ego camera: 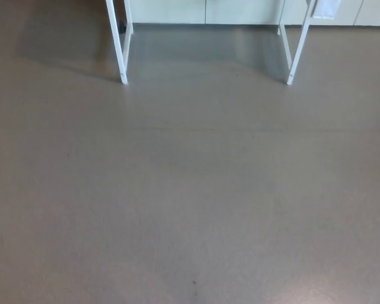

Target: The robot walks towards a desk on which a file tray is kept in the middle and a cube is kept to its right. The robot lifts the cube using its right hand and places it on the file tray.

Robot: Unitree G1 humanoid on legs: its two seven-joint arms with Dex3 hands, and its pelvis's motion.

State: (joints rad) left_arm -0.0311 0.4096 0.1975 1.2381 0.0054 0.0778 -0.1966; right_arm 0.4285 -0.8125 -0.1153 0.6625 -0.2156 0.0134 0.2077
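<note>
Only the desk's white metal legs show, at the top of the head view: a left leg (118, 44) and a right leg (297, 47). The desk top, the file tray and the cube lie beyond the upper edge of the picture. Neither of my hands nor any part of my arms shows.
Grey-brown floor (190, 190) fills most of the view between me and the desk. A white wall or cabinet base (202, 11) runs behind the legs. A shadow lies on the floor under the desk (202, 54).
</note>
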